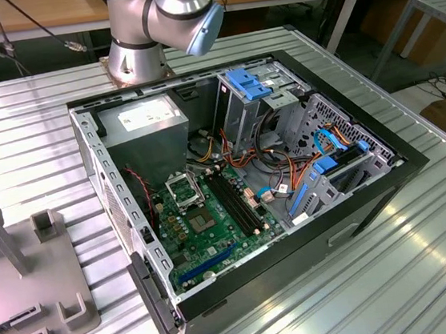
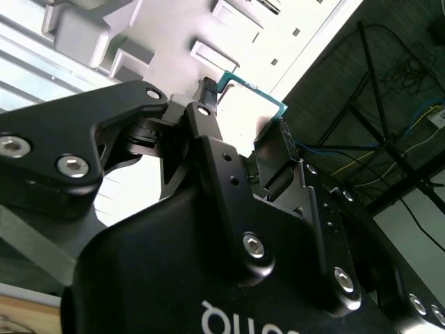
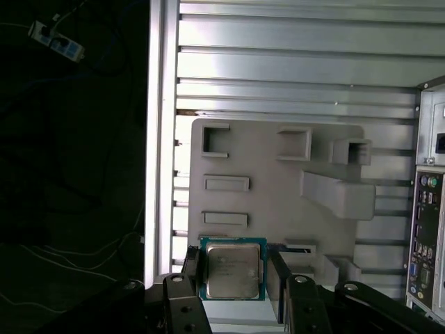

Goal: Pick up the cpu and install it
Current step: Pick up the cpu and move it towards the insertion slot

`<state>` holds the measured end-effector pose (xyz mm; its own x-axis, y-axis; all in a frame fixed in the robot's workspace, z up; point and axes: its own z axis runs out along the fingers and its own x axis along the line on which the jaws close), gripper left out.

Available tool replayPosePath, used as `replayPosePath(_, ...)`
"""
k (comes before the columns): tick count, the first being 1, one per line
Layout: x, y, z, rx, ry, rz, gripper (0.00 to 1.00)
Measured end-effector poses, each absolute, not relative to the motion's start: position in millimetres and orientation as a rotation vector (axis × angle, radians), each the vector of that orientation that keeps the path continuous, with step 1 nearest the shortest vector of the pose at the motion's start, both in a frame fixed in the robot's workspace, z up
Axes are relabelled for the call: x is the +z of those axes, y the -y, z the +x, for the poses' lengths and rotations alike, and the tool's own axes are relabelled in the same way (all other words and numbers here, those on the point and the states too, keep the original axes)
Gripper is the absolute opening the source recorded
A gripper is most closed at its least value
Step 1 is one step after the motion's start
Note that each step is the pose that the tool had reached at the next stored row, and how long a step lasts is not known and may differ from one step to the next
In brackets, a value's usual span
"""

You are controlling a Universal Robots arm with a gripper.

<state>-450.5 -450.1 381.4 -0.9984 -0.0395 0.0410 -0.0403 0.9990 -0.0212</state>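
Note:
The cpu (image 3: 231, 270) is a small square chip with a silver-grey metal top and a green rim. My gripper (image 3: 236, 264) is shut on it, one black finger (image 3: 195, 273) on each side. In the first wrist view it hangs above the near edge of a grey holder tray (image 3: 278, 188). In the second wrist view the cpu (image 2: 245, 106) shows between the same fingertips (image 2: 207, 104). In the exterior view the open silver-framed socket (image 1: 184, 189) lies on the green motherboard (image 1: 214, 228) inside the computer case.
The open case (image 1: 401, 171) lies on a ribbed metal table (image 1: 397, 276), with drive cages, cables and black memory slots (image 1: 235, 198) inside. The grey tray (image 1: 26, 278) sits at the exterior view's left. The arm's base (image 1: 138, 56) stands behind the case.

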Motion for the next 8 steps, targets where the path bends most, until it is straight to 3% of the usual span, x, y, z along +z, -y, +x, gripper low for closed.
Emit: replayPosePath(8, 381.4, 450.1, -440.4, 0.034, 3.100, 0.062, 0.47)
